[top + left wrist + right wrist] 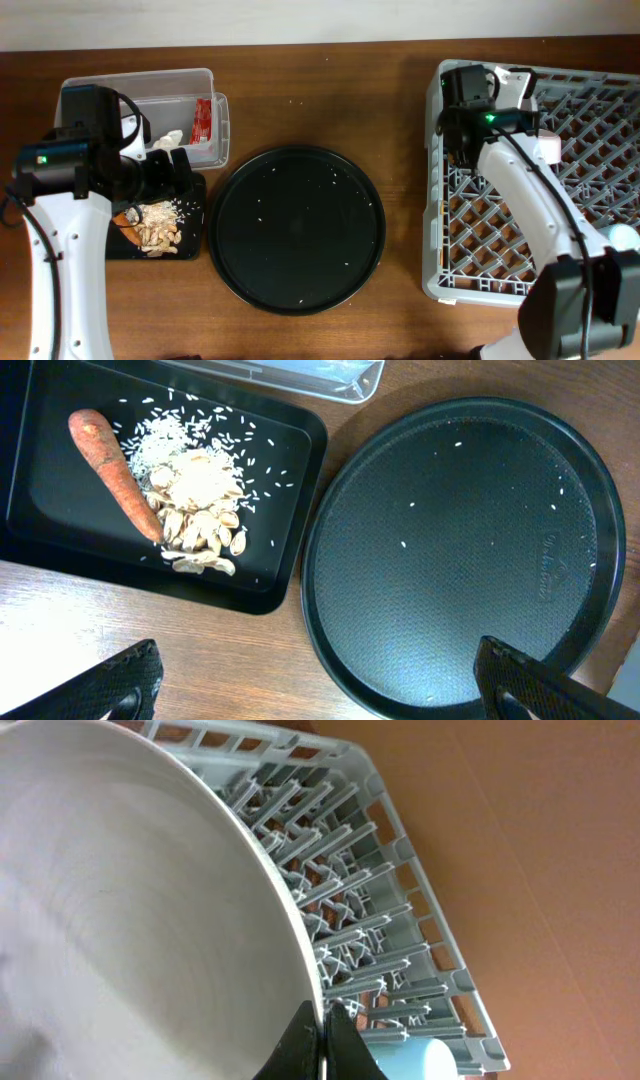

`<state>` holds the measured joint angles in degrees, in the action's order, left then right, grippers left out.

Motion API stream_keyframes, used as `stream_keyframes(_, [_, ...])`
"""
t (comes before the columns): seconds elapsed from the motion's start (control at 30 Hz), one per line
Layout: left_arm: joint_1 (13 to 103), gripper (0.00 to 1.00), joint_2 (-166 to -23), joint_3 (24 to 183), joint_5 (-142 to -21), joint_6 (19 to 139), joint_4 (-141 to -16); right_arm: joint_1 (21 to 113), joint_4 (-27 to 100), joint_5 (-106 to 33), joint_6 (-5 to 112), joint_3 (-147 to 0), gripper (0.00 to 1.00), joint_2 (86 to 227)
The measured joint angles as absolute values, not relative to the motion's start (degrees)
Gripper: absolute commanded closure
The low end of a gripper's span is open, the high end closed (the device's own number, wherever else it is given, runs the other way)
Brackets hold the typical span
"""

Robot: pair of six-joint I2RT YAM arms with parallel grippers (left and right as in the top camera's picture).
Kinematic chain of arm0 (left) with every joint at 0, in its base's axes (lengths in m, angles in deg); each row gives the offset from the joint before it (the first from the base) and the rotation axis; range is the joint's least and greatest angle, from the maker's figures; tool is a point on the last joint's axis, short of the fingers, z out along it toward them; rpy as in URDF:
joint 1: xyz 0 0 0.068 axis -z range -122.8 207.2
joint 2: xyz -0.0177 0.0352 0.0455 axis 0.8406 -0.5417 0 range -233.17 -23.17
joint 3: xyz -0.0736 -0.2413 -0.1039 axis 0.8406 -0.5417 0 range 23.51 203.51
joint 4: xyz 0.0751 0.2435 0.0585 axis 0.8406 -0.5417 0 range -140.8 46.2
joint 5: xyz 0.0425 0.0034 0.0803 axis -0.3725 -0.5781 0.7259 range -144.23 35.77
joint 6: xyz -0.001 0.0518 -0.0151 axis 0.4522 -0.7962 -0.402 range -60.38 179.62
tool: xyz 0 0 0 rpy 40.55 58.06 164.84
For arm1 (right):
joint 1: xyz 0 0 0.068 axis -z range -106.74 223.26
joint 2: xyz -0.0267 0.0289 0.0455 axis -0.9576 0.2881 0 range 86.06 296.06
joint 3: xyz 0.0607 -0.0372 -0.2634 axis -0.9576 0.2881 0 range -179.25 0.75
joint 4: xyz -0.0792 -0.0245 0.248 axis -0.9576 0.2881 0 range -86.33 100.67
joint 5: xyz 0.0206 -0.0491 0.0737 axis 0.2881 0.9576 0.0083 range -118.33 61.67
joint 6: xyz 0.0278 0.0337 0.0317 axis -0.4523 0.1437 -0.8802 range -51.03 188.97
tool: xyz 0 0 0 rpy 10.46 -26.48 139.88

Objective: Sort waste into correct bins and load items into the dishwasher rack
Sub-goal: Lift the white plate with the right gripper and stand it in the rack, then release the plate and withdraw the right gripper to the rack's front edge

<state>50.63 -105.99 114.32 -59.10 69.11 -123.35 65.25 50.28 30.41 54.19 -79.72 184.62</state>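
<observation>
My left gripper (325, 690) is open and empty, above the table between the shallow black tray (290, 430) and the large round black tray. The shallow tray holds an orange carrot stick (115, 470) and beige food scraps (200, 510) with rice grains. The clear tub (215, 100) holds a red wrapper (203, 120) and a white tissue (165, 140). My right gripper (325, 1020) is shut on the rim of the pale round plate (130, 900), held over the grey dishwasher rack (400, 820). A light-blue cup (425, 1058) stands in the rack.
The large round black tray (295, 230) lies mid-table with a few rice grains on it. The rack (440, 200) fills the right side, and my right arm reaches over it toward its far left corner. The cup (622, 237) is at the rack's right edge.
</observation>
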Motion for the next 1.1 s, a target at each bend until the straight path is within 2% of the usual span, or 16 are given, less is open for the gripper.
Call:
stream_keyframes(0.27, [50.6, 0.01, -106.0, 114.3, -59.1, 69.1, -122.9, 63.6, 49.9, 21.1, 54.2, -79.7, 0.94, 185.5])
stream_keyframes(0.3, [50.6, 0.01, -106.0, 114.3, -59.1, 69.1, -122.9, 62.8, 49.9, 20.8, 54.2, -79.8, 0.86, 185.4])
stream_keyframes(0.33, [50.6, 0.01, -106.0, 114.3, -59.1, 69.1, -122.9, 61.7, 49.9, 20.4, 54.0, -79.9, 0.63, 185.4])
stream_keyframes(0.47, [50.6, 0.01, -106.0, 114.3, -59.1, 69.1, -122.9, 58.5, 50.5, 16.0, 54.2, -80.0, 0.47, 185.5])
stream_keyframes(0.53, [50.6, 0.01, -106.0, 114.3, -59.1, 69.1, -122.9, 57.5, 51.3, 14.6, 54.1, -80.0, 0.29, 185.5])
stream_keyframes(0.57, [50.6, 0.01, -106.0, 114.3, -59.1, 69.1, -122.9, 57.4, 51.5, 14.3, 53.9, -80.0, 0.28, 185.4])
stream_keyframes(0.7, [50.6, 0.01, -106.0, 114.3, -59.1, 69.1, -122.9, 57.4, 52.9, 13.5, 54.2, -80.0, 0.12, 183.2])
stream_keyframes(0.87, [50.6, 0.01, -106.0, 114.3, -59.1, 69.1, -122.9, 58.6, 55.4, 6.1, 54.0, -80.0, 0.05, 167.2])
stream_keyframes(0.97, [50.6, 0.01, -106.0, 114.3, -59.1, 69.1, -122.5, 65.6, 57.9, -6.8, 54.0, -80.1, 0.02, 159.7])
stream_keyframes(1.1, [50.6, 0.01, -106.0, 114.3, -59.1, 69.1, -120.0, 75.5, 61.9, -25.6, 56.4, -80.2, 0.02, 158.3])
